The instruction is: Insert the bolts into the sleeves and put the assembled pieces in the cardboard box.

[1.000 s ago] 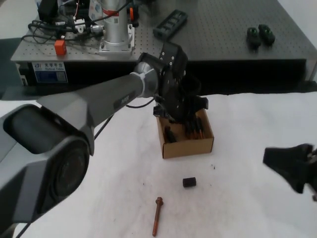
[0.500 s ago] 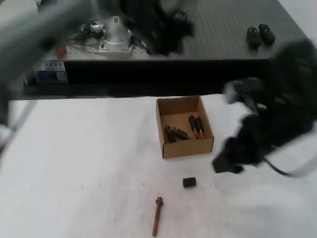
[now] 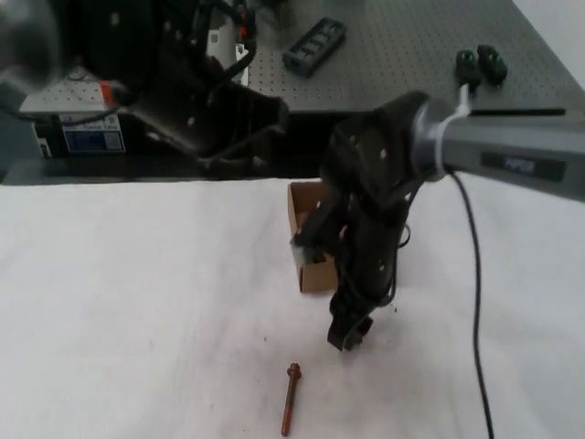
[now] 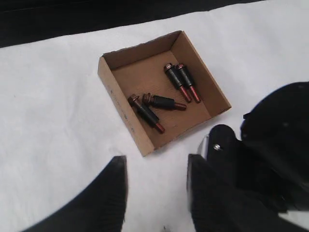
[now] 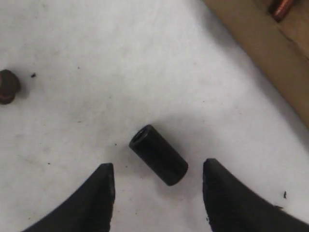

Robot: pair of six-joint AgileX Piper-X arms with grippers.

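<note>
One loose sleeve [image 5: 158, 161] on the table [image 3: 137, 320], centred between right gripper [image 5: 158, 164] fingers, spread and empty; long axis diagonal to their closing line; left gripper [image 4: 157, 159] also released, upper left of high view, farther

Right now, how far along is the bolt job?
Done: four assembled pieces lie in the box. In hand: the right tool is open, a finger on either side of the loose sleeve, not yet closed on it. Left: the last bolt lies bare nearby. It needs that sleeve, then the piece goes in the box.
</note>
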